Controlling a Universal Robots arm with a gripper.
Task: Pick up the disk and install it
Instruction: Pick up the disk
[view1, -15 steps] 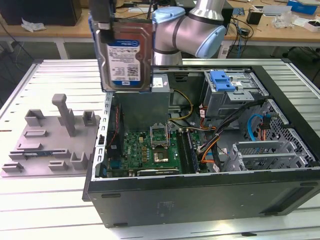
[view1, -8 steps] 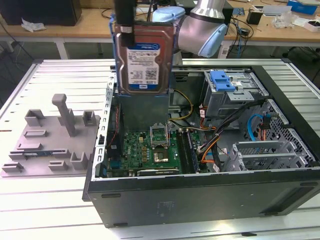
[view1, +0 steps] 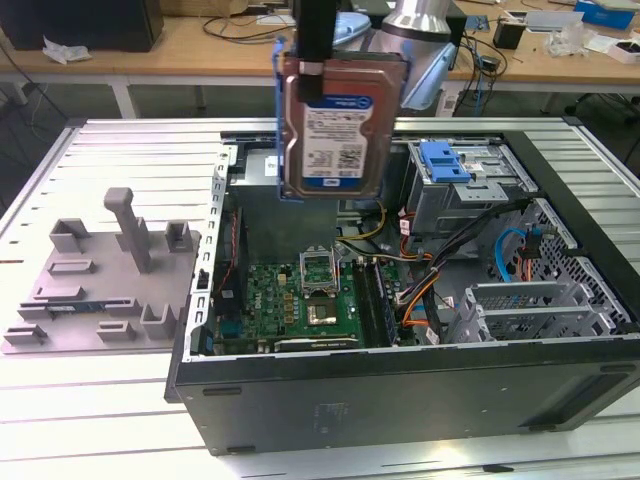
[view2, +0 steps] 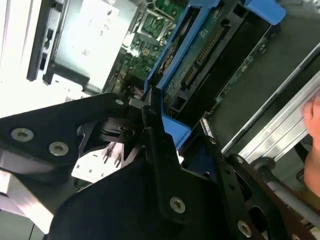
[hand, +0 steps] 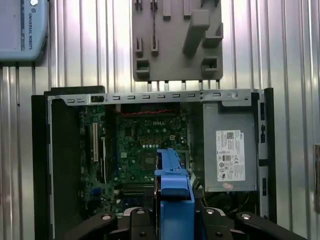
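Observation:
The disk hangs upright above the open computer case, its white-and-blue label facing the exterior camera and the blue carrier bracket running down its edges. My gripper is shut on its top edge, and the black fingers come down from above. In the second wrist view the disk shows its circuit-board side, with the blue carrier held in the gripper. In the first wrist view the carrier's blue edge sits between the finger bases, over the motherboard.
A drive cage with a blue latch sits inside the case toward the exterior view's right, among cables. The power supply fills one corner. A grey plastic fixture lies on the slatted table beside the case, on the exterior view's left.

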